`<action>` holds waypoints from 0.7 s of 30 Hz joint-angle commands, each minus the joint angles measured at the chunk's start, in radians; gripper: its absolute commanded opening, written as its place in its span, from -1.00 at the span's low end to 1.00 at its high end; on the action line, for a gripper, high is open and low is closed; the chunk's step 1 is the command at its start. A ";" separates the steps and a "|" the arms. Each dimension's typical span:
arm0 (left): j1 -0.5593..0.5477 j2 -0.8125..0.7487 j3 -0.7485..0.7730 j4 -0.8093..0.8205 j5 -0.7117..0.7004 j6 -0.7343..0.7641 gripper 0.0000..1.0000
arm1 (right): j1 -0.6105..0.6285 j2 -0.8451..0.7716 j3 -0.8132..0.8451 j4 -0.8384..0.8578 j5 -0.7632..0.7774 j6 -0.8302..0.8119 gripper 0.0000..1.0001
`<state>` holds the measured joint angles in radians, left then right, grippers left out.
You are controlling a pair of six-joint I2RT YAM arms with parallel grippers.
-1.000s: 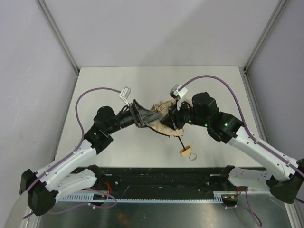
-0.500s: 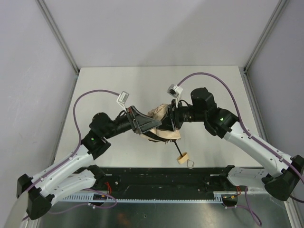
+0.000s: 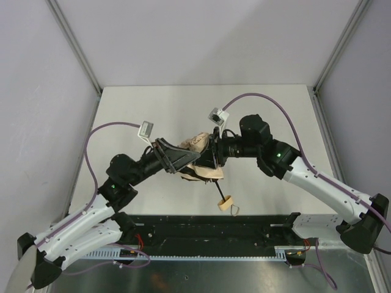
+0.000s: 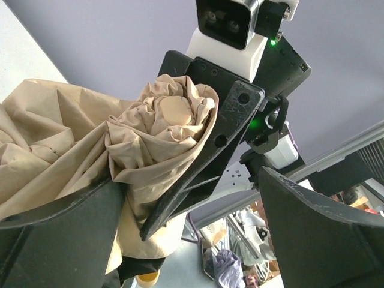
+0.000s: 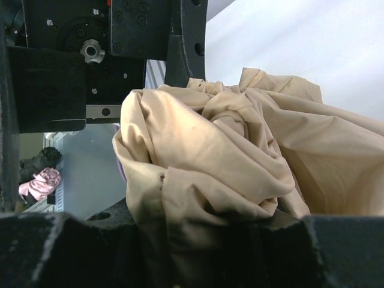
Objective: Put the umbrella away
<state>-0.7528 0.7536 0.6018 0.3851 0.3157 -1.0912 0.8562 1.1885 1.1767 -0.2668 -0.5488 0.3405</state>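
Umbrella (image 3: 204, 174) is up off the table (image 3: 275, 110). Its crumpled beige canopy is bunched up and to the left of the pale wooden handle (image 3: 225, 203), and the thin black shaft (image 3: 219, 190) slants down between them. So the long axis runs from the bundle down toward the arm bases, handle end nearest them and dangling free.

The right gripper (image 3: 211, 157) has it. In the left wrist view one black finger (image 4: 231, 129) presses flat against the wadded cloth, and in its own view fabric fills the gap between the jaws. That claw is clamped on the canopy, just up-left of the handle.

The left gripper (image 3: 182, 160) sits further left of the handle, nosing in at the bundle from the opposite side. Its jaws are spread wide, with cloth draped loosely over one finger (image 4: 60, 240) and nothing pinched. Both claws are at the fabric, but the right one carries the load. Any fresh grab by the left looks like a short reach straight ahead into the bundle.

Against a second ago, the whole cluster has slid left and toward the bases, handle included. The left arm's elbow has drawn back toward its base.
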 commanded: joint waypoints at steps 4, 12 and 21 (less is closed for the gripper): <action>-0.012 0.050 0.011 0.100 -0.182 0.029 0.65 | 0.140 0.023 0.032 0.087 -0.147 0.016 -1.00; -0.028 0.059 -0.019 0.090 -0.274 0.027 0.76 | 0.202 -0.029 0.019 0.068 -0.036 -0.015 -1.00; -0.034 0.075 -0.015 0.055 -0.287 0.118 0.91 | 0.245 -0.081 0.011 0.077 -0.004 0.001 -1.00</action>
<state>-0.7834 0.8120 0.5987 0.4660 0.1120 -1.0451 1.0302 1.1904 1.1587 -0.3103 -0.3885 0.3180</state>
